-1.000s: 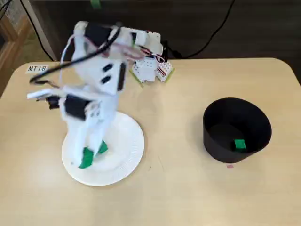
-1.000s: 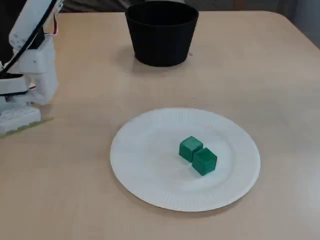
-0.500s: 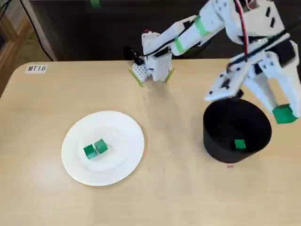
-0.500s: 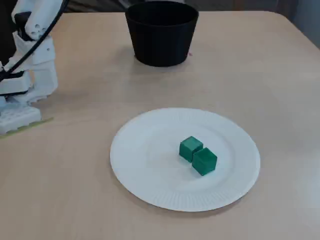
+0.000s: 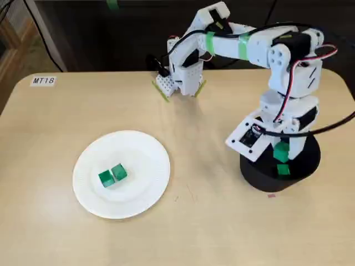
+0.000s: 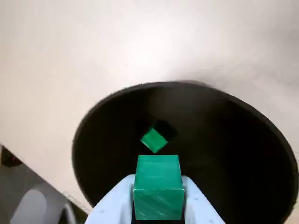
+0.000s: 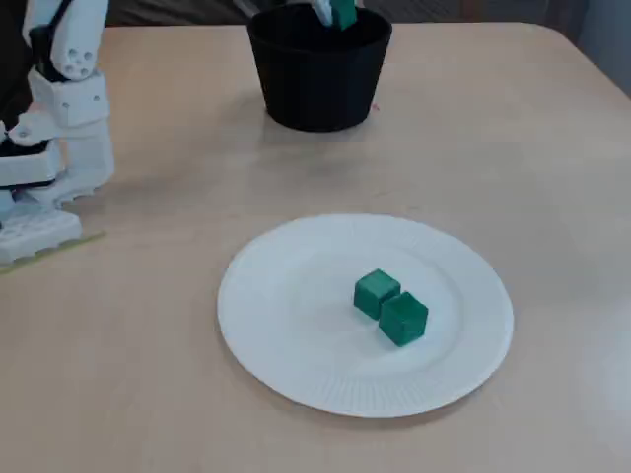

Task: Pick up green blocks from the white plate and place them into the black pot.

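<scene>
In a fixed view: pincer point(image 5: 281, 152) over black pot point(image 5: 256, 176) at the table's point(image 5: 211, 221) 4 o'clock; white plate point(image 5: 145, 191) at 8 o'clock carries two plate blocks point(image 5: 105, 178). Wrist view: pincer clamped on held block point(image 6: 159, 179), hung over the opening, so a release should land it by the loose block point(image 6: 153, 140) at its 12 o'clock. In a fixed view: held block point(image 7: 343, 12) at pot mouth; plate blocks point(image 7: 376, 292) touch.
</scene>
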`<action>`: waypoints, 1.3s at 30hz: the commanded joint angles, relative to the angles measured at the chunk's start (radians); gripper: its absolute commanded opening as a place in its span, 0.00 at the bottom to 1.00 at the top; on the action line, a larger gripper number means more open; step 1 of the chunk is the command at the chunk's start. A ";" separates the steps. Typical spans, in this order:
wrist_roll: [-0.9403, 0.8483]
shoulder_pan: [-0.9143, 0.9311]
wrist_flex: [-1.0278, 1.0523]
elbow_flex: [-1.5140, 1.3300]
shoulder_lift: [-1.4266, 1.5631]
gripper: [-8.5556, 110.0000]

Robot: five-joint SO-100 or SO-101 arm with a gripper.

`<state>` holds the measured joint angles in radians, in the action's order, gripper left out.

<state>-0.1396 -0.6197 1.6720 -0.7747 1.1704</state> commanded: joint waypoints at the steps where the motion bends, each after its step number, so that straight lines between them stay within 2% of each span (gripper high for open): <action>1: -0.008 -0.021 0.000 -0.103 0.118 0.05; 7: -0.011 -0.015 0.000 -0.193 0.130 0.05; 8: -0.020 -0.014 0.000 -0.196 0.132 0.09; 10: -0.074 -0.023 -0.003 -0.216 0.164 0.28; 12: -0.107 -0.026 -0.005 -0.218 0.190 0.39; 16: -0.121 -0.008 -0.006 -0.218 0.210 0.44; 18: -0.114 0.003 -0.006 -0.218 0.221 0.40; 22: -0.107 0.046 -0.009 -0.199 0.262 0.14; 25: -0.135 0.140 -0.012 -0.199 0.347 0.12; 27: -0.141 0.236 -0.014 -0.198 0.410 0.05; 32: -0.184 0.528 -0.014 -0.218 0.485 0.05; 39: -0.442 0.928 -0.009 -0.270 0.367 0.05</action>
<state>-0.4878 0.1994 1.6674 -1.0431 1.5585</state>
